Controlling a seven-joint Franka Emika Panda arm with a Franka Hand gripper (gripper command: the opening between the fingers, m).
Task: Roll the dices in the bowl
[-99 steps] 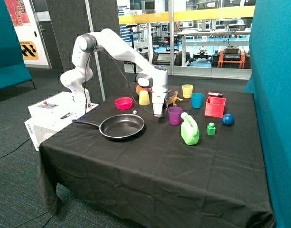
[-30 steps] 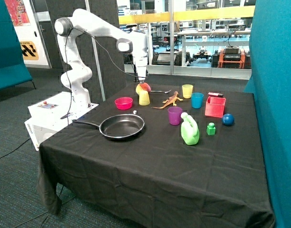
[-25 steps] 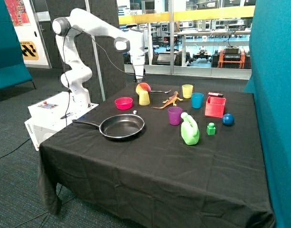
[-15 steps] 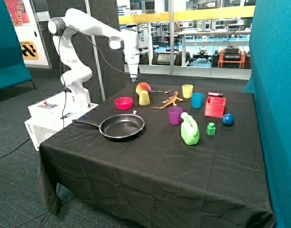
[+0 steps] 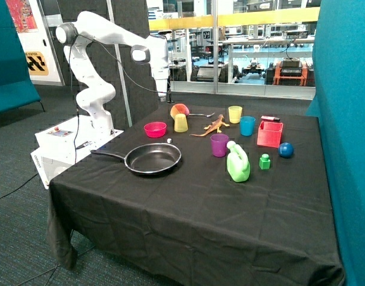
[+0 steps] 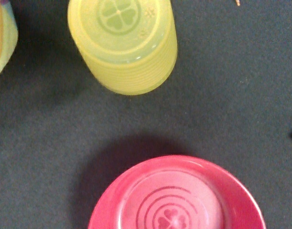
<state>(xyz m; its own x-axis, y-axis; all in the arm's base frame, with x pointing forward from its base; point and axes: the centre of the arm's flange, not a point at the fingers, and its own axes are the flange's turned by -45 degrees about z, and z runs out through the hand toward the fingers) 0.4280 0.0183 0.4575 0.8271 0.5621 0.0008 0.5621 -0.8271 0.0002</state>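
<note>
While the gripper (image 5: 162, 95) hangs high above the table (finger state: cannot tell), the bowl (image 5: 155, 128) sits empty. One die (image 5: 169, 140) lies beside the frying pan (image 5: 152, 158).

A black cloth is covering the bench (image 5: 188, 220), and the small round magenta-pink plastic bowl (image 6: 176, 195) is showing moulded concentric rings and a clover-like mark on its floor. The upside-down pale yellow plastic cup (image 6: 124, 43) is wearing fine ribbing round its wall and a four-leaf clover stamp on its base. The white robot arm (image 5: 111, 42) is standing out against dark panels. Elsewhere colours are crowding in — a black frying pan (image 5: 152, 158), a translucent purple cup (image 5: 219, 145), a lime-green plastic jug (image 5: 238, 164), a small green block (image 5: 264, 161), a dark blue ball (image 5: 286, 149), a red open box (image 5: 270, 133), a turquoise cup (image 5: 247, 126) and an orange-brown toy lizard (image 5: 213, 126).
</note>
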